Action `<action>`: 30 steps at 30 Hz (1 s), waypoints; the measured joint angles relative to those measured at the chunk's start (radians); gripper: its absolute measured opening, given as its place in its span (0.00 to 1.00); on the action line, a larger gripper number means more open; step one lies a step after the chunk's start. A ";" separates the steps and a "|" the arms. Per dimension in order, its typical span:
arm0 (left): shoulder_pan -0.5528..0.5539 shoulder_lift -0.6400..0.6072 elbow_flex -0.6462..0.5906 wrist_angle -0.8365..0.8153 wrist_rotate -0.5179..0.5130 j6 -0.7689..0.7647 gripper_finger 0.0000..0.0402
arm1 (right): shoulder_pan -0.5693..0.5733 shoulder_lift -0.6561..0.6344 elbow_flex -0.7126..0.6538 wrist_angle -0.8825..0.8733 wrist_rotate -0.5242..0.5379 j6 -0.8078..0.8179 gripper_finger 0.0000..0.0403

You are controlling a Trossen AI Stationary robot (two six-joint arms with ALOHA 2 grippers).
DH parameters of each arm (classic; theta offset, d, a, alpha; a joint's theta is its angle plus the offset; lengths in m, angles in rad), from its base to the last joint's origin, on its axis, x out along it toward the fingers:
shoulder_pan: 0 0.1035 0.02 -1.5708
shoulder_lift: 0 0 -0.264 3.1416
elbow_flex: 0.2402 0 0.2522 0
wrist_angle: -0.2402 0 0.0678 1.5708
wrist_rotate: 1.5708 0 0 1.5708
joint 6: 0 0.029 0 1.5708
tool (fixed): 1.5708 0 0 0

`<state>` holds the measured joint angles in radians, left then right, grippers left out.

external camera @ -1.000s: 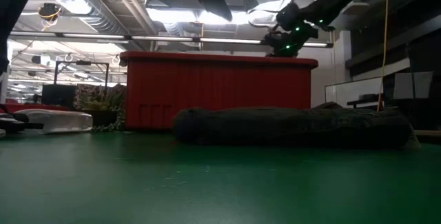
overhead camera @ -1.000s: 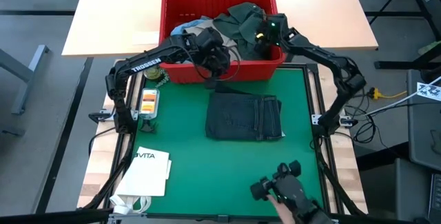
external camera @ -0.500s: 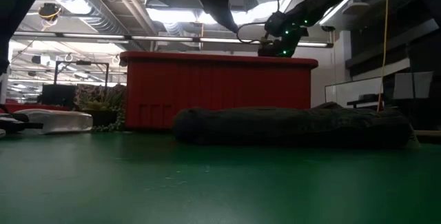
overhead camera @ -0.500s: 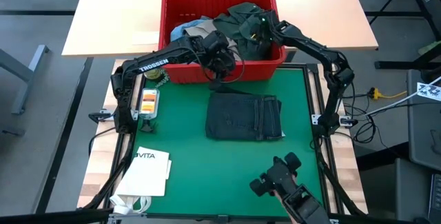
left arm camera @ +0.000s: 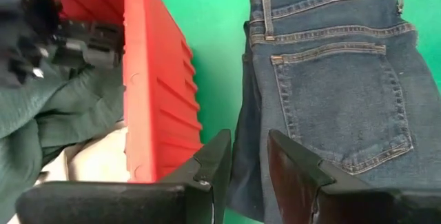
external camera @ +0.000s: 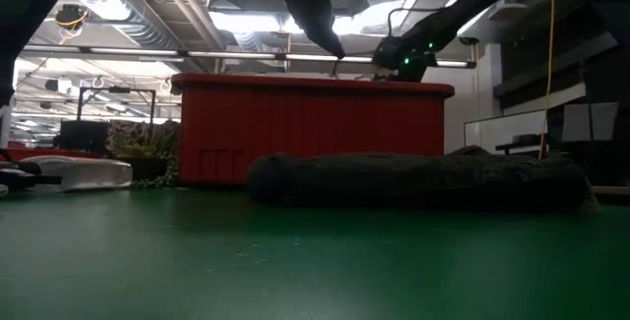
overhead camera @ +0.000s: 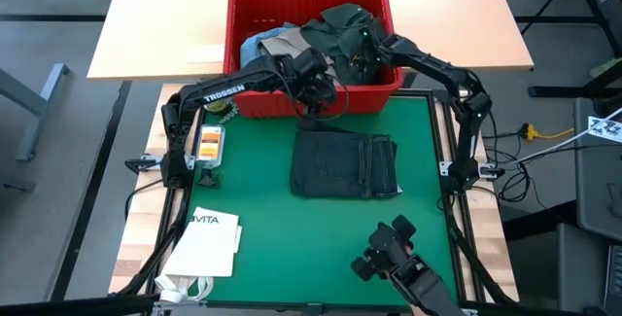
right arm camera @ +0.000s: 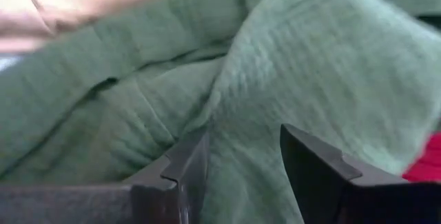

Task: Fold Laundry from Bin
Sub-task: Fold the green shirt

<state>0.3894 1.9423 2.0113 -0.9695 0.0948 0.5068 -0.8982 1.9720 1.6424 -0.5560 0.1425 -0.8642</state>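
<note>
I see a green mat (overhead camera: 253,180) spread over the table, with a pale desk (overhead camera: 165,34) beyond it and, in the low view, a workshop room lit by ceiling strip lights (external camera: 246,20). A white paper bag (overhead camera: 204,243) lies on the mat, close by the base of my left arm.

My left gripper (left arm camera: 241,165) hangs over the near wall of the red bin (overhead camera: 243,10), fingers slightly parted with nothing between them. Just below and ahead of it lie the folded jeans (left arm camera: 337,79), flat on the mat and close against the bin.

My right gripper (right arm camera: 238,158) is inside the bin, fingers spread fairly wide and right at the dark green shirt (right arm camera: 275,65), which fills the space ahead of it; I cannot tell whether the cloth is actually pinched. A tan garment (overhead camera: 282,36) sits in the bin beyond the shirt, away from that gripper.
</note>
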 joint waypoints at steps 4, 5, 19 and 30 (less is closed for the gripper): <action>-0.008 0.000 0.000 0.000 0.001 0.000 0.23 | 0.000 0.033 0.000 0.005 0.077 -0.026 0.44; -0.011 0.000 0.000 0.000 0.001 0.000 0.23 | -0.001 0.038 0.000 0.005 0.088 -0.037 0.43; -0.019 -0.011 0.000 -0.008 -0.002 -0.028 0.23 | -0.006 0.049 0.021 0.010 0.093 -0.059 0.06; 0.031 -0.197 0.000 -0.154 0.003 -0.138 0.23 | -0.005 0.047 0.328 -0.251 0.002 -0.057 0.02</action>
<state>0.4208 1.7448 2.0113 -1.1237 0.0976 0.3683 -0.9035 2.0186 1.9703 -0.8066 0.1448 -0.9216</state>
